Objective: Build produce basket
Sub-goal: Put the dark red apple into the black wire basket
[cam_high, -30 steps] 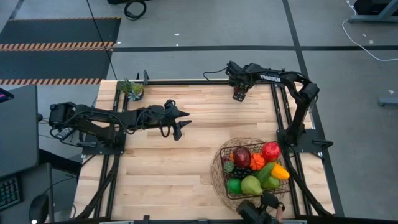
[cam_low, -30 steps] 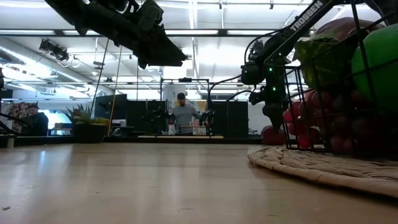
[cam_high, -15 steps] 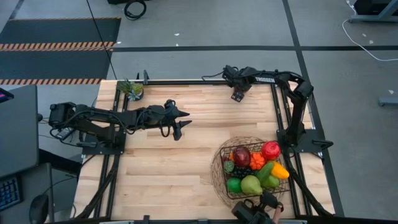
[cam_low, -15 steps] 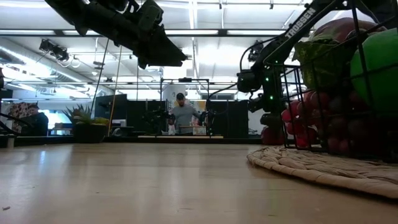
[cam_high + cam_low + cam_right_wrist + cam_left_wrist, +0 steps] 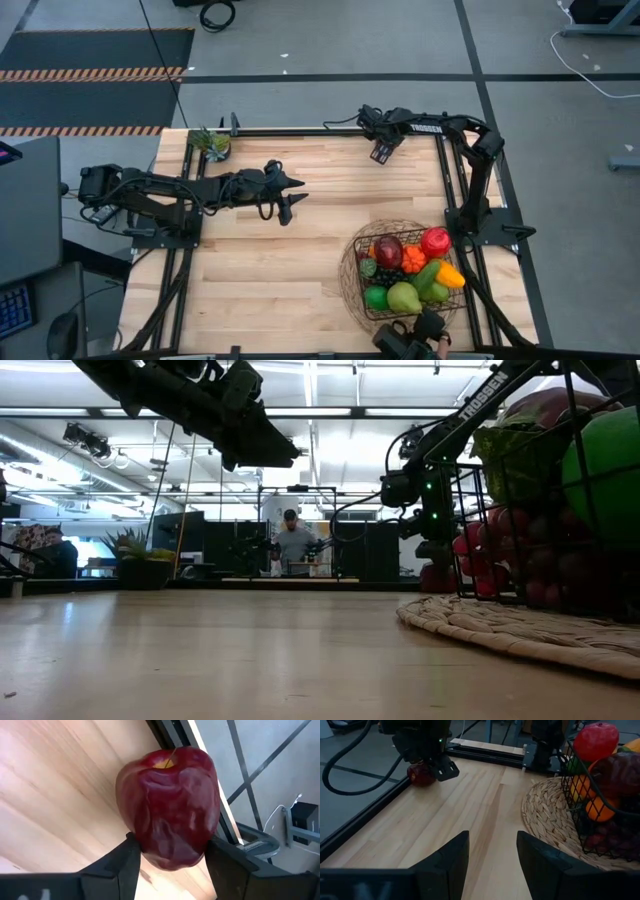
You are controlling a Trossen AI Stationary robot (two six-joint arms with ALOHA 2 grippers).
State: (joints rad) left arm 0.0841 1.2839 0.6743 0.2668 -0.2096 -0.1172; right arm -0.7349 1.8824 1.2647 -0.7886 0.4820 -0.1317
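Observation:
A dark red apple lies at the table's far edge, right beside the black frame rail; it also shows in the left wrist view. My right gripper is down on it and shut on it. My left gripper hovers open and empty over the middle left of the table. The black wire basket stands on a round woven mat at the near right. It holds red, orange, yellow, green and dark purple produce. My right gripper pinches the apple's two opposite sides between its two fingers, at the narrower part of the fruit, toward the end opposite the stem. The fingers come from above, slanting down. The apple's stem end points away from the wrist. I cannot tell whether the apple still rests on the wood.
A small potted plant stands at the far left corner. Black frame rails run along the table's far edge and sides. Bare wood lies between the arms and the basket. A person stands far behind the table.
My right gripper has shifted slightly toward the table's left along the far edge, and its arm has drawn in. My left arm has kept still.

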